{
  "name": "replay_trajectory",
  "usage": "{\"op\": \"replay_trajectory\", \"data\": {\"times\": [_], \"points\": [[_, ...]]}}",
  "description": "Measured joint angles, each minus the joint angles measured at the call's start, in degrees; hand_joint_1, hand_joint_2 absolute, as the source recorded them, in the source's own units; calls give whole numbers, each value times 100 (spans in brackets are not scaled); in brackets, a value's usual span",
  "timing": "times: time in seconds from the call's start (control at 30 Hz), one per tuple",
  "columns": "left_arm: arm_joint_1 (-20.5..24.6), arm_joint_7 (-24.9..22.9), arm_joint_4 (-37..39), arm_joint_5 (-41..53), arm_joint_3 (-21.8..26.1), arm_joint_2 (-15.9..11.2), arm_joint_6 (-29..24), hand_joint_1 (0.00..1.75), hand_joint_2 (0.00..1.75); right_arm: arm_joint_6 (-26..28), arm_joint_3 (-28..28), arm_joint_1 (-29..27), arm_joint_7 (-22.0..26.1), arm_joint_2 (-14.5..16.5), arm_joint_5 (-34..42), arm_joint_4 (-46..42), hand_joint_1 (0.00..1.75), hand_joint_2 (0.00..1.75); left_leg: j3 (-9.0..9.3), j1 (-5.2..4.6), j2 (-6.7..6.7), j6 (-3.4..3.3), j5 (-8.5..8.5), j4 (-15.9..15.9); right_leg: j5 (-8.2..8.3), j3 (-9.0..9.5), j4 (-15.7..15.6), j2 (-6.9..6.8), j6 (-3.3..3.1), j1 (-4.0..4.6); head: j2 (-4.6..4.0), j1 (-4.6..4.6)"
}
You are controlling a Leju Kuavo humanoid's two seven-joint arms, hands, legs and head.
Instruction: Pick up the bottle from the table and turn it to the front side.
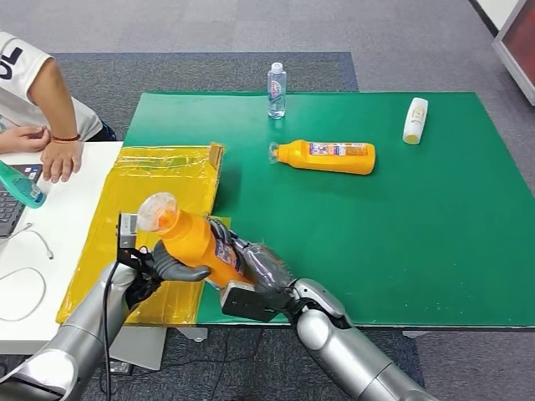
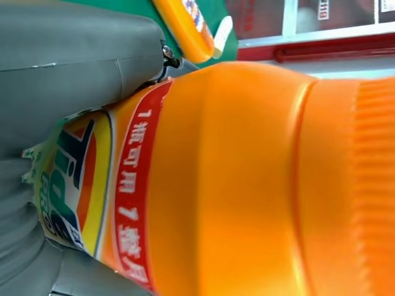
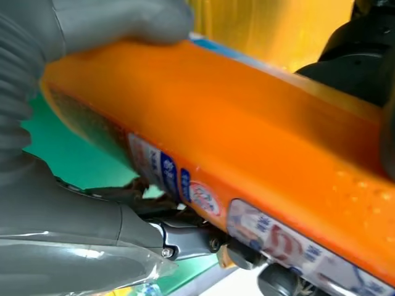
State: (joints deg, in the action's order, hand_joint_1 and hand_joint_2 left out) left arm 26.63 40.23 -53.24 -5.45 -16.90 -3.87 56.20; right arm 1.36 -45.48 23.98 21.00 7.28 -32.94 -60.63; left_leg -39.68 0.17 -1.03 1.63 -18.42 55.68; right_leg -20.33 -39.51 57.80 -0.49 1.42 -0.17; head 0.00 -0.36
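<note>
An orange bottle (image 1: 192, 238) with a clear cap is lifted off the table near its front edge, tilted with the cap toward the upper left. My left hand (image 1: 165, 265) grips its neck end from below, the thumb across the orange body. My right hand (image 1: 256, 266) holds the labelled bottom end. Up close, the left wrist view has the orange bottle (image 2: 242, 179) with its red and blue label, and the right wrist view has the orange bottle (image 3: 242, 148) with a thumb (image 3: 126, 21) over it.
A second orange bottle (image 1: 328, 156) lies on the green mat (image 1: 410, 242). A small clear water bottle (image 1: 276, 89) stands at the far edge, a white bottle (image 1: 415, 120) lies far right. Yellow film (image 1: 158, 180) covers the left. A person's hand (image 1: 61, 159) rests on the white table.
</note>
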Motion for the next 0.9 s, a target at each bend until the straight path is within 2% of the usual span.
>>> {"op": "replay_trajectory", "data": {"times": [0.27,0.53,0.73,0.9], "points": [[-258,-9,-344,253,-32,-45,-356,175,175,-91,89,-23,101,7,332,221,0,175,1,0,-2,1,-2,0,-1,-1,0,4,0,0,0,-1],[-578,-65,-1236,537,-268,-250,-883,175,175,-110,375,-111,170,15,575,234,0,175,4,0,-4,1,-3,0,-2,0,-1,7,-1,0,0,-1],[-634,-156,-1937,814,-690,-506,-1532,175,175,-170,727,-169,231,21,883,138,0,175,5,0,-4,0,-3,0,-2,1,-1,6,0,-1,0,-1],[-507,-215,-2303,934,-1100,-686,-1974,175,175,-484,1155,-271,370,19,1513,-125,0,175,4,0,-4,-1,-2,0,1,2,-1,6,2,-1,0,-1]]}}
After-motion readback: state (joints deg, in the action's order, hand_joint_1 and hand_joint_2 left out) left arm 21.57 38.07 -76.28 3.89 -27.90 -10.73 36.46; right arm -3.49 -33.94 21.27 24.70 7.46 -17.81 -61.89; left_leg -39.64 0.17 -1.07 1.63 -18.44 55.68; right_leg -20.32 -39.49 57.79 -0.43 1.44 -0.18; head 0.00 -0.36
